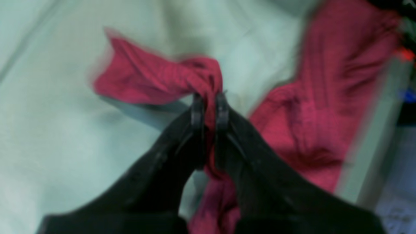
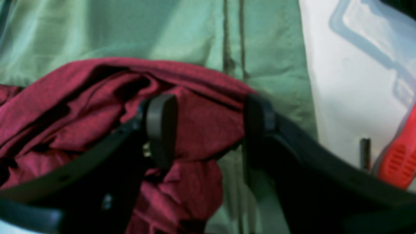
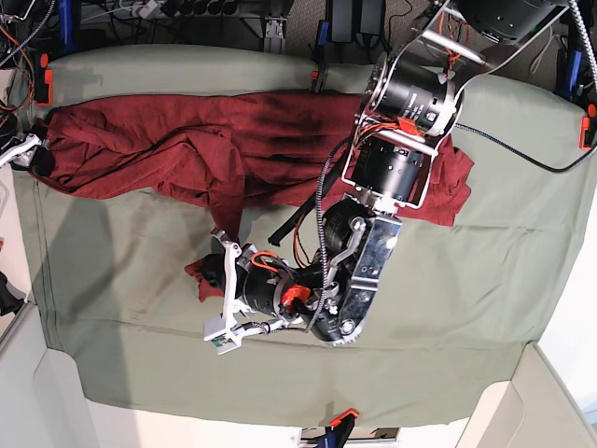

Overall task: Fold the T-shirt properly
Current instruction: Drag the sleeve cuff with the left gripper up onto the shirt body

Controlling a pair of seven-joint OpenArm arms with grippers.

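left wrist view: the black left gripper [image 1: 209, 100] is clenched on a bunched fold of the dark red heathered knit t-shirt [image 1: 318, 107], lifted off the sage-green table cloth [image 1: 58, 139].

right wrist view: the black right gripper [image 2: 208, 126] stands wide, released, straddling the shirt's crumpled edge near the cloth's edge.

base view: the shirt sprawls across the cloth's far side, one strip trailing to the left gripper mid-table.
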